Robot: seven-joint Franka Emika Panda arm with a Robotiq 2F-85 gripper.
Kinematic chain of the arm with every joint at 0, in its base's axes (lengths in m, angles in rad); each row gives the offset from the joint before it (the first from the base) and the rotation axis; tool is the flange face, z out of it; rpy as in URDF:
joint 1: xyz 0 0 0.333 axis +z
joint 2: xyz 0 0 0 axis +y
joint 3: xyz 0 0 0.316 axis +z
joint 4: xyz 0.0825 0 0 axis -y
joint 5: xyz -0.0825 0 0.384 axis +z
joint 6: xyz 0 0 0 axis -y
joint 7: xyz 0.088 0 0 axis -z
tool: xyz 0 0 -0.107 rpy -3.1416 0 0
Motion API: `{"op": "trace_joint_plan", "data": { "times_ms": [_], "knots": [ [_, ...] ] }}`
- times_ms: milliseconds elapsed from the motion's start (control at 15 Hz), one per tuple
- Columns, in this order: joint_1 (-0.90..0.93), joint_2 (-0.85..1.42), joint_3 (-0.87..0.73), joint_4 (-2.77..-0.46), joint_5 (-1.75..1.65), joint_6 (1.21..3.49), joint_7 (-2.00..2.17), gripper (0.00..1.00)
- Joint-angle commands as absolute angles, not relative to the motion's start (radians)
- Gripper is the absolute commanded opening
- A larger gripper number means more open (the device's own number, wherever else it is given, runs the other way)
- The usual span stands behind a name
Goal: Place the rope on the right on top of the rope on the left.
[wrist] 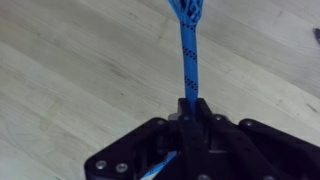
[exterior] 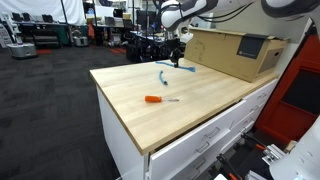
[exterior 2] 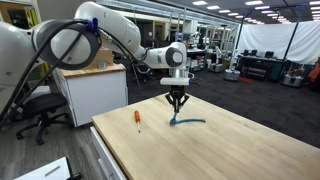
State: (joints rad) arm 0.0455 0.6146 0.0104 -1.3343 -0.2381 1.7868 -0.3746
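Observation:
A blue rope (wrist: 188, 45) runs from between my jaws across the wooden table top (wrist: 70, 70) in the wrist view. My gripper (wrist: 190, 102) is shut partway along it. In both exterior views the gripper (exterior: 176, 61) (exterior 2: 177, 106) points straight down just above the table, with blue rope (exterior: 163, 76) (exterior 2: 187, 122) lying under and beside it. In an exterior view a second blue strand (exterior: 183, 69) lies close by, toward the screwdriver. A further bit of blue rope (wrist: 160, 168) shows under the gripper body.
An orange-handled screwdriver (exterior: 153, 99) (exterior 2: 137, 119) lies on the table, apart from the rope. A large cardboard box (exterior: 235, 52) stands at the table's far edge. The table (exterior: 190, 105) has drawers below; its edges drop off to the floor.

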Motion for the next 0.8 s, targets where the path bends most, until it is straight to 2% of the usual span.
{"op": "trace_joint_plan", "data": {
  "times_ms": [0, 333, 400, 733],
  "knots": [
    [0.039, 0.62, 0.022, -1.324, -0.246, 1.779, -0.385, 0.11],
    [0.039, 0.627, 0.024, -1.312, -0.249, 1.771, -0.397, 0.11],
    [0.041, 0.638, 0.026, -1.301, -0.255, 1.779, -0.409, 0.03],
    [0.047, 0.759, 0.036, -1.175, -0.302, 1.867, -0.501, 0.03]
  ]
}}
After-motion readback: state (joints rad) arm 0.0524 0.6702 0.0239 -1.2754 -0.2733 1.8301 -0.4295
